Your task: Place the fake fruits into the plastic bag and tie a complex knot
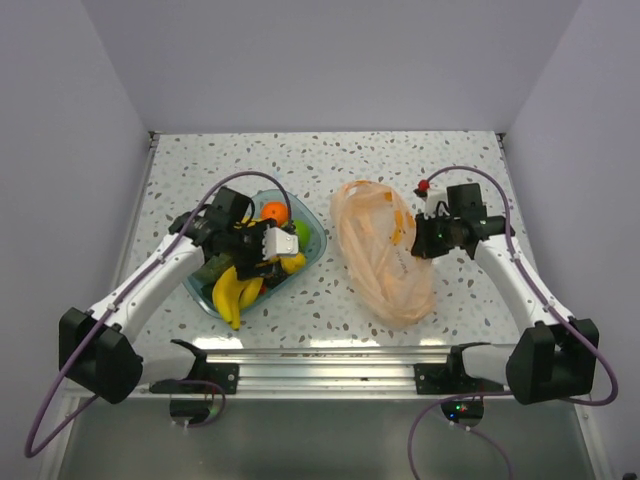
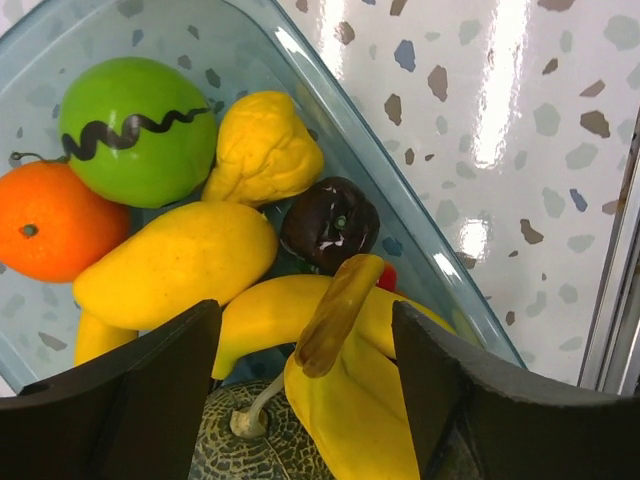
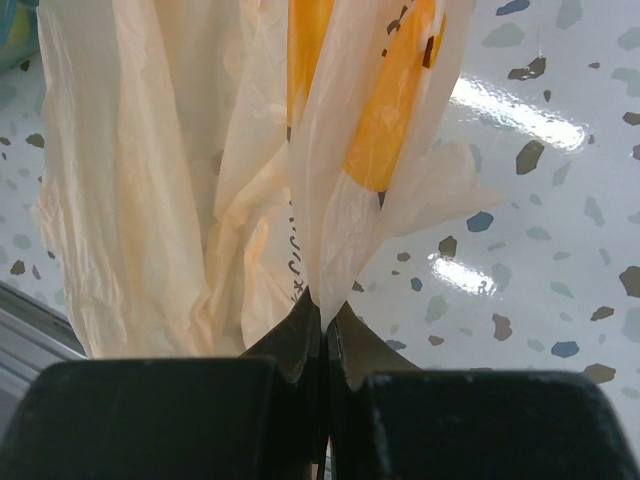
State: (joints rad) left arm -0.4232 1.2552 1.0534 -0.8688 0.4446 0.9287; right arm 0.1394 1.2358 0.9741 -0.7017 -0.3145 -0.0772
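The fake fruits lie in a clear blue tray (image 1: 318, 240) left of centre. My left gripper (image 2: 305, 340) is open just above them. Its dark fingers (image 2: 150, 390) stand either side of the yellow bananas (image 2: 350, 400) and their brown stem, with the grey-green melon (image 2: 240, 450) below. Beyond lie a dark plum (image 2: 330, 225), a small yellow piece (image 2: 265, 150), a green ball (image 2: 135, 130), an orange (image 2: 50, 220) and a long yellow fruit (image 2: 175, 260). The peach-orange plastic bag (image 1: 385, 260) is partly raised right of the tray. My right gripper (image 3: 325, 320) is shut on a fold of its edge (image 3: 340, 200).
An aluminium rail (image 1: 320, 360) runs along the near table edge between the arm bases. Grey walls close in the speckled table on three sides. The tray's blue rim (image 2: 400, 200) passes close to my left gripper's right finger.
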